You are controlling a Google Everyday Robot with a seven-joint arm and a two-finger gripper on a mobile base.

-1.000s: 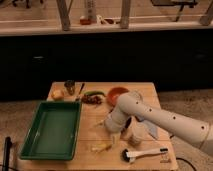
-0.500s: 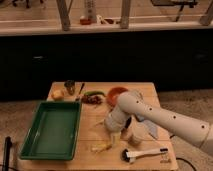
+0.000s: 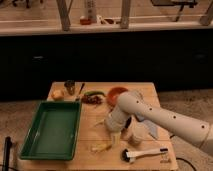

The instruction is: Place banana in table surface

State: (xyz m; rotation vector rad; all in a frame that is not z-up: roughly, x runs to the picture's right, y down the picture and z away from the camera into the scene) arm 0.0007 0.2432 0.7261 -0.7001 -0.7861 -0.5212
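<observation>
Gripper (image 3: 115, 138) low over the table surface (image 3: 93, 162).
Banana (image 3: 100, 147) lies on the wood just beside it, near the green tray (image 3: 60, 103); whether the gripper is open or holds anything cannot be told.

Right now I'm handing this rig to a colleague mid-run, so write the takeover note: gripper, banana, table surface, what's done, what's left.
Gripper: low over the front half of the table, pointing down, just right of the banana.
Banana: lying on the table surface, between the green tray and the gripper, outside the tray.
Done: banana appears to be down on the wood.
Left: check that the gripper is free of it, then raise the arm away.
</observation>
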